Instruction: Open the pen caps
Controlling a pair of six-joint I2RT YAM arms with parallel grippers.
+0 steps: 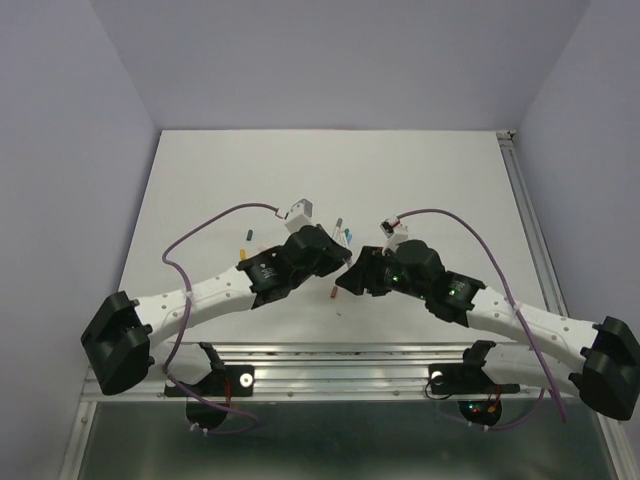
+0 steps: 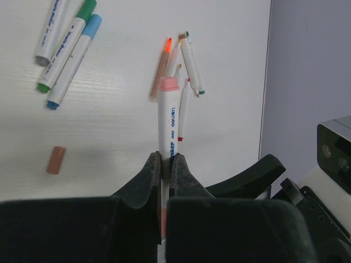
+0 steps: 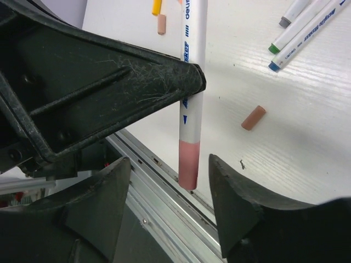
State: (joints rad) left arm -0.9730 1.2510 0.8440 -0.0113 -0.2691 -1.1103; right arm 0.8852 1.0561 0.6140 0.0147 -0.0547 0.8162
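I see a white table [image 1: 300,170] with a metal rail [image 3: 160,167] along its near edge. Three pens [image 2: 64,47] lie side by side on it, their ends grey, green and blue. Near them rests a loose brown cap [image 2: 55,160]. A cluster of thin pens [image 2: 191,61] lies crossed together, one showing an orange tip. Elsewhere a yellow cap [image 3: 157,6] and a tan cap [image 3: 161,24] lie close together

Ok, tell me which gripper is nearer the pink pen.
Left. The left gripper is shut on the barrel of the pink pen; the right gripper is open around its lower pink end, not touching.
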